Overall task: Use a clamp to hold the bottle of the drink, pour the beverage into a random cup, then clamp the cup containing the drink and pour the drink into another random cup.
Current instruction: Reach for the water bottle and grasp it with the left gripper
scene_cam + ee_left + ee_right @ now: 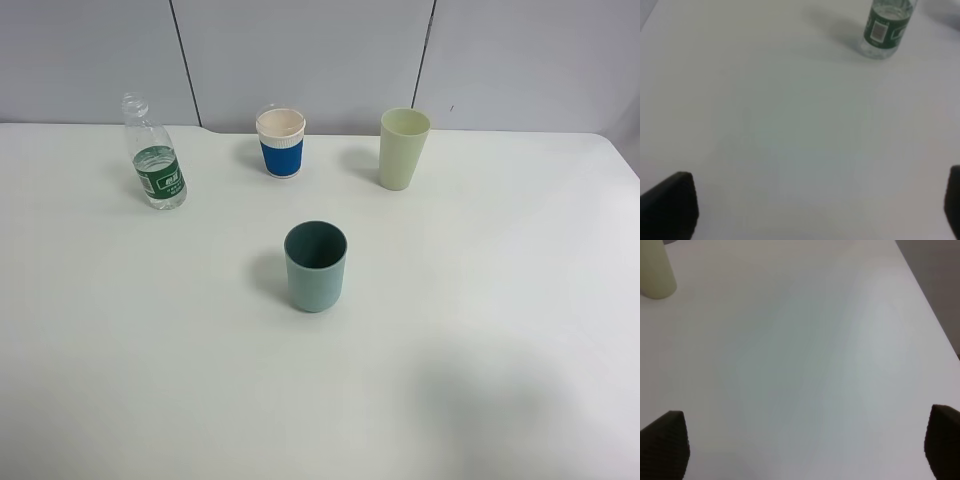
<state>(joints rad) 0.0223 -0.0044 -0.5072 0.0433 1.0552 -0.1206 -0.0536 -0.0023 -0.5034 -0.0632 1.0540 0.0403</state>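
The bottle (pixel 155 155) is standing at ten o'clock on the surface (pixel 500 330), well apart from the teal cup (pixel 315 266) at centre. The left fingers (pixel 667 207) and right fingers (pixel 665 445) are gaping wide, holding nothing. An off-centre pinch is likely risking tipping the light bottle.

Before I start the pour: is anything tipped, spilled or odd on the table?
Nothing stands out. The bottle, the blue-sleeved cup, the pale green cup and the teal cup all stand upright and apart, and no spill shows on the table.
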